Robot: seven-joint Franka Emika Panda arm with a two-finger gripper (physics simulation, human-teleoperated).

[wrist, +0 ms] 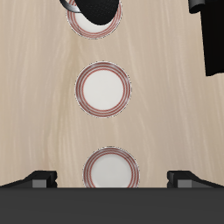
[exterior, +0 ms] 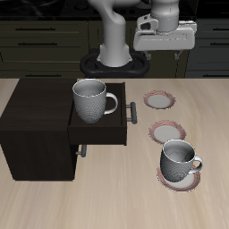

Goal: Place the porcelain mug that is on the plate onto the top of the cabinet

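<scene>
Your end effector (exterior: 170, 51) hung with its jaws apart and empty above the bench, well back from the porcelain mug (exterior: 179, 161) on the plate (exterior: 178, 178) and away from the look-alike mug (exterior: 92, 100) in the cabinet's drawer.

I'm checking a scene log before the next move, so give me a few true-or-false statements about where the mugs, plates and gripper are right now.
1. A porcelain mug stands on the plate nearest the table's front edge. True.
2. All three plates carry a mug. False: the two plates farther back are bare.
3. The gripper is shut on the porcelain mug. False: it hangs high at the back of the table, holding nothing, its fingers apart in the wrist view.
4. The cabinet has its drawer pulled out. True.
5. The second mug lies tipped over on the table. False: it stands upright in the cabinet's open drawer.
</scene>
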